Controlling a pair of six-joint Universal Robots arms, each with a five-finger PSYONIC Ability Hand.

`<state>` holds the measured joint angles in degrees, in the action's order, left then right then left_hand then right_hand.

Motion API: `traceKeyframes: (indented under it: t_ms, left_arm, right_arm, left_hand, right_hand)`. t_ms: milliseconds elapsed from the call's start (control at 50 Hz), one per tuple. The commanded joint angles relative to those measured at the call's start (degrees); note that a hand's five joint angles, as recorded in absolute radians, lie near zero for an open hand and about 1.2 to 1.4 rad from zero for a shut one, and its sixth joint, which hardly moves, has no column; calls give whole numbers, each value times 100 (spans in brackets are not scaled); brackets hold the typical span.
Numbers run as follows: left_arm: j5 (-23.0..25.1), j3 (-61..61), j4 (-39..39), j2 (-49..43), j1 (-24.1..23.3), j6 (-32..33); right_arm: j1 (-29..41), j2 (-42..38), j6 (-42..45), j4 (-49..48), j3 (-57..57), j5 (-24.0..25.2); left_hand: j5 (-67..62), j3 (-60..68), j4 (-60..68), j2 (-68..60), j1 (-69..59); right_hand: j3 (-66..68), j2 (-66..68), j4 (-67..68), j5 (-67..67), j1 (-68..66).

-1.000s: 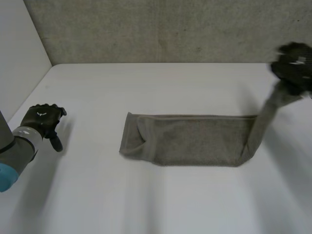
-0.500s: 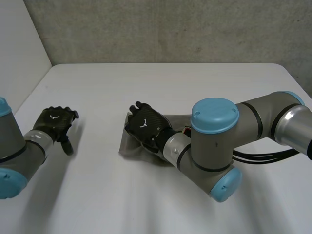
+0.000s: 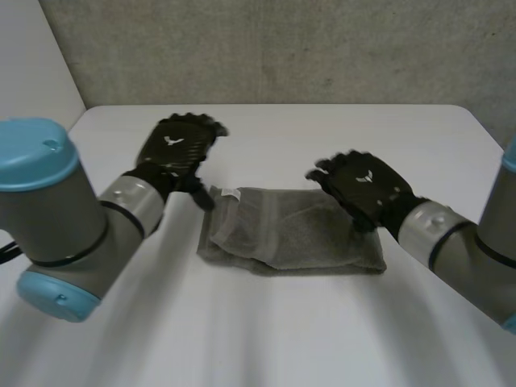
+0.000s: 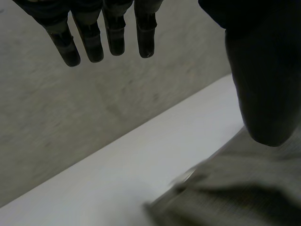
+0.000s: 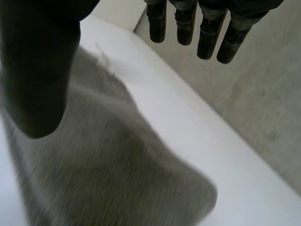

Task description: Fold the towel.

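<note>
- The left hand (image 3: 179, 149) hovers at the towel's left end, fingers (image 4: 113, 37) straight and a little apart, thumb clear of them, holding nothing.
- The grey towel (image 3: 282, 235) lies folded in a long band mid-table (image 3: 322, 129), with a white tag (image 3: 230, 193) at its far left corner.
- The right hand (image 3: 367, 187) hangs over the towel's right end, fingers (image 5: 207, 37) straight, spread from the thumb, gripping nothing.

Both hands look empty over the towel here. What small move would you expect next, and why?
Probably the left hand lowers onto the left end of the towel, near the white label: its fingers are straight, holding nothing, with the thumb just above that edge. The right hand hovers open over the right end.
</note>
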<state>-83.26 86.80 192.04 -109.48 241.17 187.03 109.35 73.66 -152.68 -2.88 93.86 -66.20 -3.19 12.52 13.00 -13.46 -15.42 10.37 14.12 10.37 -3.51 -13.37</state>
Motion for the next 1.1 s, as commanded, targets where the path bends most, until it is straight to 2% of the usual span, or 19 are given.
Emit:
traceKeyframes:
  t_ms: [20, 100, 280, 440, 580, 740, 840, 920, 1020, 1040, 1100]
  left_arm:
    - [3, -304, 27, -538, -535, -394]
    - [-32, -357, 27, -872, -667, -448]
    - [-41, -331, 71, -1436, -703, -413]
    - [-260, -304, 114, -1515, -518, -377]
    - [-366, -146, 141, -1463, -263, -377]
    - [-357, 267, 141, -1401, -78, -377]
    - [-348, 478, 141, -1313, -96, -386]
    - [-348, 636, 141, -1208, -131, -386]
    - [-348, 733, 141, -1067, -149, -395]
    - [-348, 776, 132, -1015, -149, -404]
    - [-322, 864, 132, -901, -149, -404]
  right_arm:
    - [-527, -63, 72, -195, 790, 133]
    - [-730, -80, 72, -468, 1055, 160]
    - [-1082, -142, -25, -986, 1433, 213]
    - [-1073, -686, -42, -1030, 1451, 204]
    - [-1064, -819, -51, -1057, 1451, 204]
    - [-1029, -819, -535, -1329, 1451, 195]
    - [-1012, -748, -605, -1382, 1433, 195]
    - [-1029, -704, -543, -1373, 1433, 195]
    - [-1064, -660, -456, -1373, 1442, 221]
    - [-1082, -652, -403, -1373, 1433, 282]
    - [-1108, -652, -254, -1365, 1424, 484]
  left_hand:
    - [180, -252, -300, 207, 403]
    - [163, -252, -300, 190, 386]
    - [163, -252, -300, 190, 386]
    - [163, -252, -300, 190, 386]
    - [163, -252, -300, 190, 386]
    - [163, -252, -300, 190, 386]
    - [163, -252, -300, 190, 386]
    - [163, -252, -300, 190, 386]
    - [179, -252, -300, 207, 403]
    - [179, -252, -300, 207, 403]
    - [179, -252, -300, 207, 403]
  right_hand:
    - [-37, -412, -37, 351, 337]
    - [-37, -412, -37, 351, 337]
    - [-37, 1898, -37, -1960, -1973]
    - [-37, 1918, -37, -1979, -1993]
    - [-37, 2069, -37, -2130, -2144]
    - [-37, 2406, -37, -2467, -2480]
    - [-37, 4168, -37, -4229, -4242]
    - [-37, 4559, -37, -4620, -4633]
    - [-37, 5837, -37, -5898, -5912]
    - [-37, 6420, -37, -6481, -6495]
    - [-37, 6588, -37, -6649, -6663]
